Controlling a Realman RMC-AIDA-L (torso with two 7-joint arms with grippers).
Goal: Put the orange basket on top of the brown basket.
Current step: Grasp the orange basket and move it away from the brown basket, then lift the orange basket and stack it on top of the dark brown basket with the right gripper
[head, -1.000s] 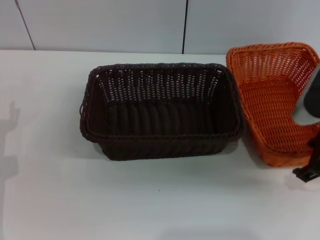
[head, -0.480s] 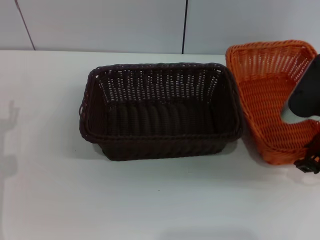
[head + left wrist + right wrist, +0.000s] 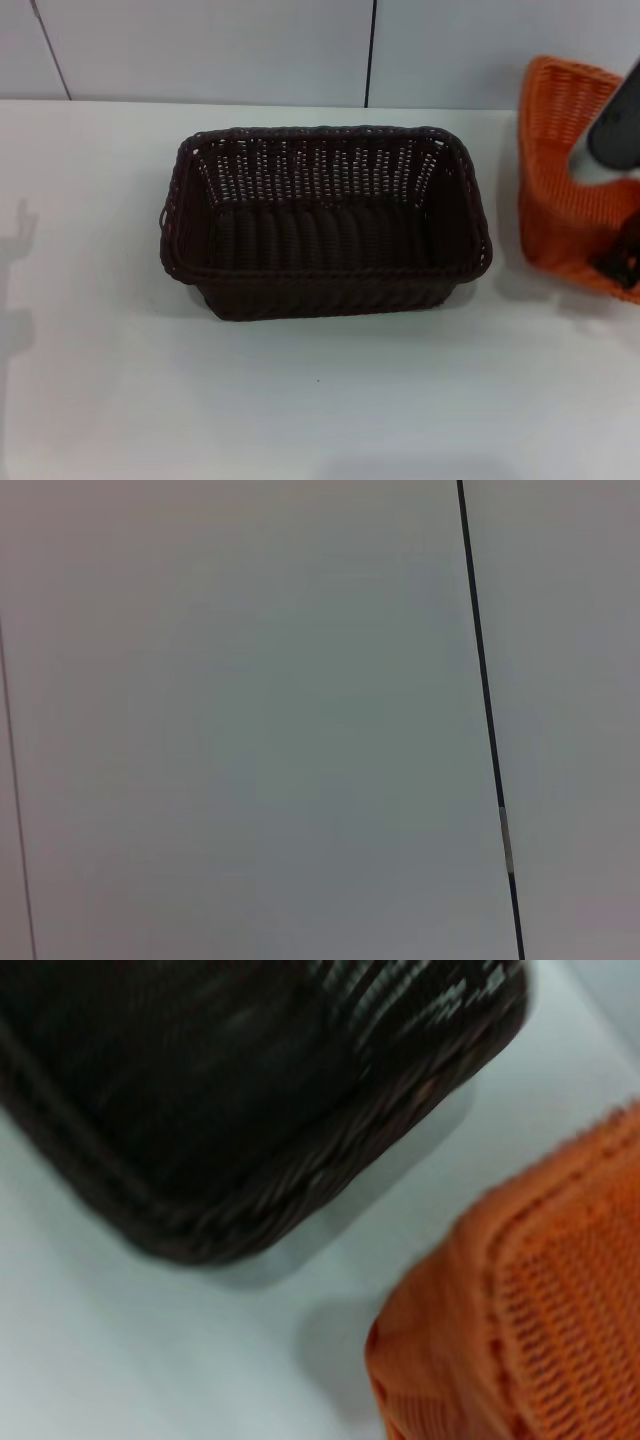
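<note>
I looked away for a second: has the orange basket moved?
Yes. The orange basket has shifted to the robot's right and tilted up, opening a wide gap from the brown basket, which stayed put on the table.

White table (image 3: pixel 300 410) here, running back to the wall. The brown basket (image 3: pixel 325 222) sits flat on it, around the middle, nearer the far edge. Over by the right edge there's the orange basket (image 3: pixel 562 180), tilted, casting a shadow on the tabletop beneath it.
</note>
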